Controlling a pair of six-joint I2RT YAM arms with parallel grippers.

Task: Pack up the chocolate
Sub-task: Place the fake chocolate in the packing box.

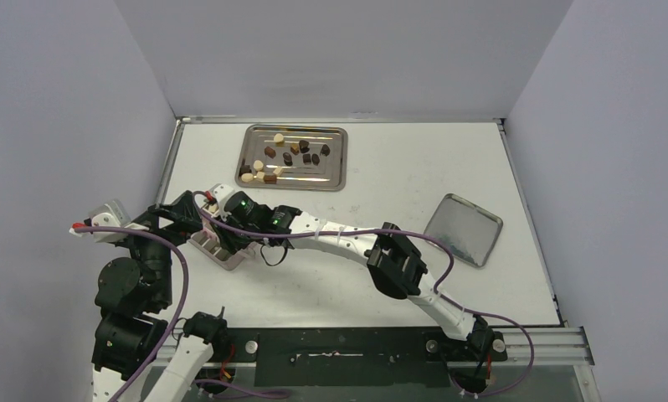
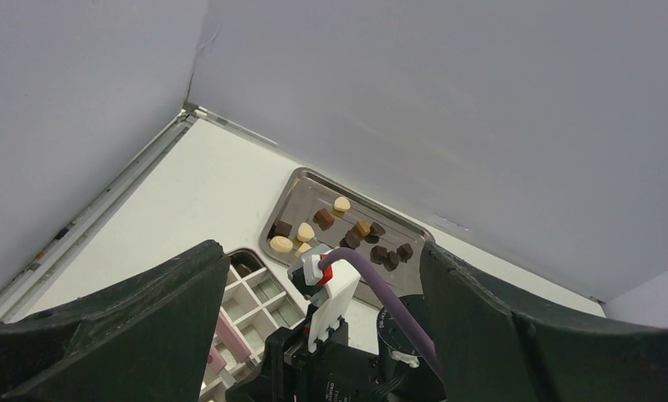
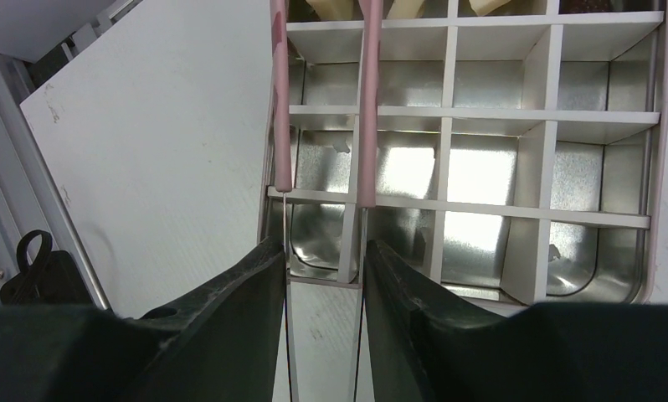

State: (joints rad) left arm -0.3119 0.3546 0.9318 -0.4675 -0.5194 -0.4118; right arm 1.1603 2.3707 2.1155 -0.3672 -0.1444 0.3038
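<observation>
Plainly the right claw [image 3: 318, 251] is closed on the pink tongs [image 3: 366, 100], its fingers pressing the two thin arms from outside. The tongs reach out over the divided tin [image 3: 542, 71]. Their tips are cut off at the top of the wrist view, so I cannot tell whether they carry a piece.

Most of the chocolate [image 1: 287, 157] lies on the steel tray [image 1: 314, 177] at the far side of the surface. A few pieces sit in the tin's far row.

The left claw [image 2: 316, 255] gapes wide and holds nothing, so nothing steadies the tin. A tong tip catching a divider could drag or tip it. A slack grip could let the tongs twist, dropping a piece onto a divider or into a filled cell. Both arms also crowd the tin and might knock together.
</observation>
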